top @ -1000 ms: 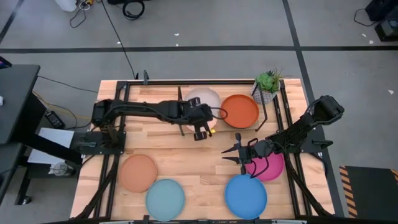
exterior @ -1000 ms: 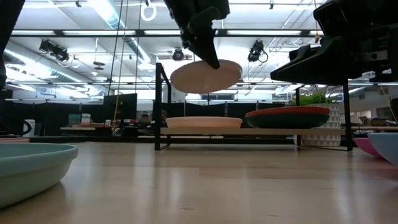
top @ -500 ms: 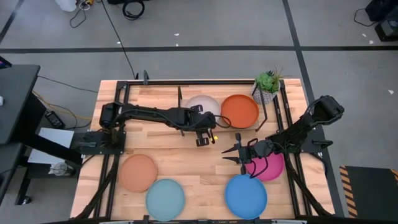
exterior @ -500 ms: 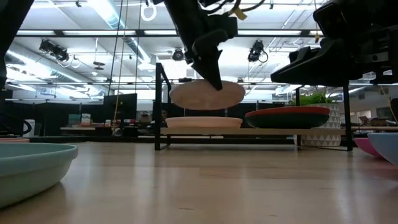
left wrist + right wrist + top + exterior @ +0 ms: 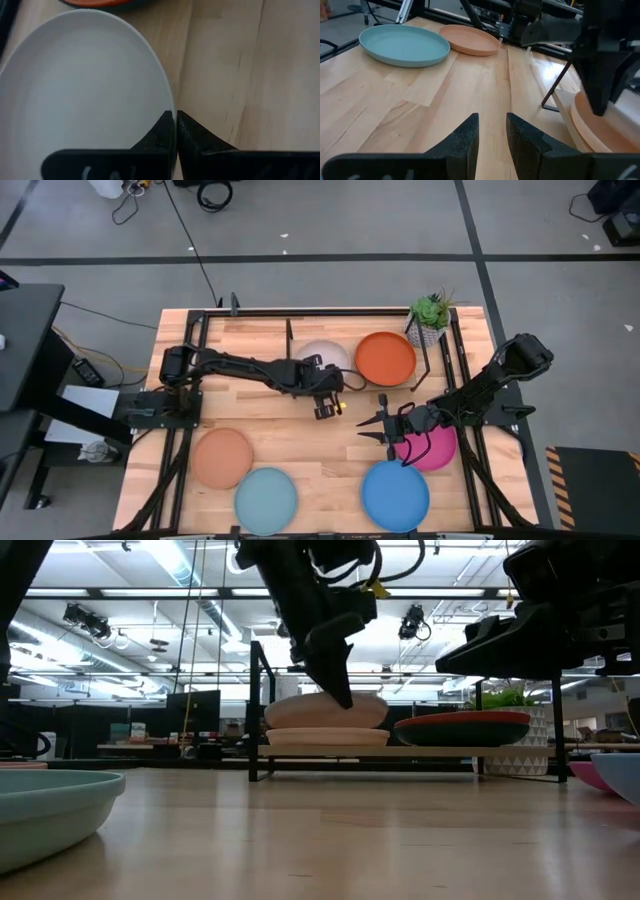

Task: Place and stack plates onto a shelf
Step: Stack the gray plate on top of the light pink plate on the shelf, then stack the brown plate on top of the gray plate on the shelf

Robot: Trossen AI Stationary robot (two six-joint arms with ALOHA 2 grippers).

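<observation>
A grey-white plate (image 5: 322, 356) lies over a pale peach plate (image 5: 327, 738) on the left half of the shelf (image 5: 400, 751). My left gripper (image 5: 328, 404) stands at the grey-white plate's near rim and is shut on it. An orange plate (image 5: 385, 357) rests on a dark teal plate (image 5: 460, 732) on the shelf's right half. My right gripper (image 5: 366, 428) hovers open above the table, near the magenta plate (image 5: 432, 450). Bright blue (image 5: 395, 495), light blue (image 5: 266, 500) and tan (image 5: 222, 458) plates rest on the table's near part. My left gripper pinches the grey-white plate's near rim (image 5: 169, 107) between its two fingers, one on the upper face and one underneath. The fingers (image 5: 335, 680) slant down from above and from the near side. The plate sits almost level, low over the peach plate; whether it rests on it, I cannot tell.
A small potted plant (image 5: 430, 315) stands at the shelf's right end. Black frame rails (image 5: 190, 350) run along the table's left and right sides. Bare wood (image 5: 300, 440) lies between the shelf and the near plates.
My left gripper has moved down toward the shelf, still shut on the grey-white plate. The plate, which hung tilted well above the shelf, has come down and levelled out onto the pale peach plate.
</observation>
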